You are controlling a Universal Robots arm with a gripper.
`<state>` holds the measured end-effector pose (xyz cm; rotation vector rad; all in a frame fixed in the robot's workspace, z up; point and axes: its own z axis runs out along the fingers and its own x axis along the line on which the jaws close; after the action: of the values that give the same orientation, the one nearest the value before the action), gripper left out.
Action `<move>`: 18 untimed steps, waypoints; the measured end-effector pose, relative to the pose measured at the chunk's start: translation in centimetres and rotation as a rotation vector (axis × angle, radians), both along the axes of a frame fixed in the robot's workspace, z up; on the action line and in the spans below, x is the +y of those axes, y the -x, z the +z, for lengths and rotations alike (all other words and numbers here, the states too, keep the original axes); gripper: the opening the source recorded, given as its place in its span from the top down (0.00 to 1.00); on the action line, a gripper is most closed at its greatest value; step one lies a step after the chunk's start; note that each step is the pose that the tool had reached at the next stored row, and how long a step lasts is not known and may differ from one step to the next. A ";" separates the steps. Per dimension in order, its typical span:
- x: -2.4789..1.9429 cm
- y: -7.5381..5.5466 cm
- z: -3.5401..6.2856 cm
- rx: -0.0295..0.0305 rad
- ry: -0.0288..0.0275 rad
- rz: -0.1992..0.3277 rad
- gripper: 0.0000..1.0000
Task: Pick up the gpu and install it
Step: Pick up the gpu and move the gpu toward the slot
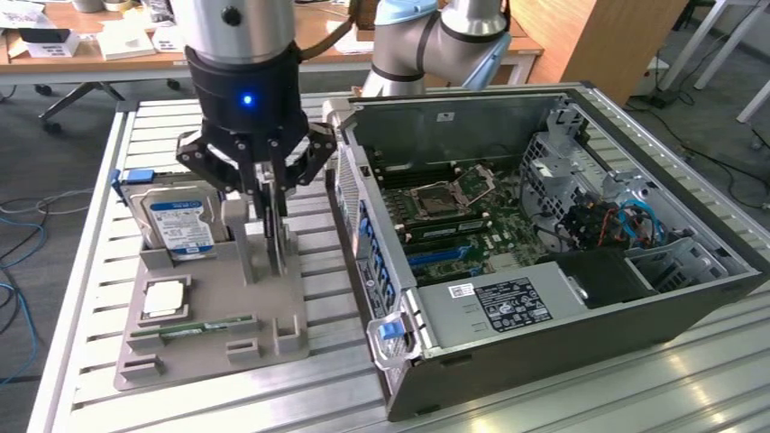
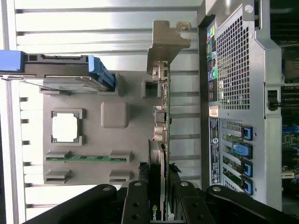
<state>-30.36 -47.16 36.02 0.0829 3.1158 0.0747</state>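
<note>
The gpu (image 1: 278, 242) is a thin dark card standing on edge at the grey holder tray (image 1: 205, 356), beside an upright post. In the wrist view the gpu (image 2: 163, 100) runs lengthwise away from the fingers, with its silver bracket (image 2: 166, 43) at the far end. My gripper (image 1: 270, 200) hangs straight down over the card, its black fingers (image 2: 140, 196) pressed against both faces of the top edge, shut on it. I cannot tell whether the card's lower edge has left the holder. The open computer case (image 1: 542, 225) lies just to the exterior view's right.
On the tray are a blue-labelled hard drive (image 1: 180, 224), a square processor (image 1: 164, 298) and a green memory stick (image 1: 193, 329). The case's rear panel (image 2: 231, 93) with blue slot latches stands close beside the card. Everything rests on a slatted metal table (image 1: 85, 271).
</note>
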 end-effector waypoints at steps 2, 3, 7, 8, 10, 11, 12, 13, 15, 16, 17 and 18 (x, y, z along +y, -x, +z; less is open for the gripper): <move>0.00 0.0 0.88 0.0000 0.0000 0.000 0.73; 0.00 0.0 1.27 -0.0001 0.0000 0.000 0.73; 0.00 0.0 2.98 -0.0007 -0.0001 0.000 0.73; 0.00 0.0 3.37 -0.0009 0.0000 0.000 0.73; 0.00 0.0 4.21 -0.0013 -0.0001 0.000 0.73; 0.00 0.0 4.66 -0.0013 0.0000 0.000 0.73; 0.00 0.0 5.10 -0.0014 -0.0001 0.000 0.73; 0.00 0.0 5.47 -0.0016 -0.0001 0.000 0.73; 0.00 0.0 6.12 -0.0015 0.0000 0.000 0.73; 0.00 0.0 6.39 -0.0015 0.0000 0.000 0.73; 0.00 0.0 6.61 -0.0016 0.0000 0.000 0.73; 0.00 0.0 6.81 -0.0016 -0.0001 0.000 0.73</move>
<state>-30.36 -47.16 42.83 0.0828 3.1142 0.0749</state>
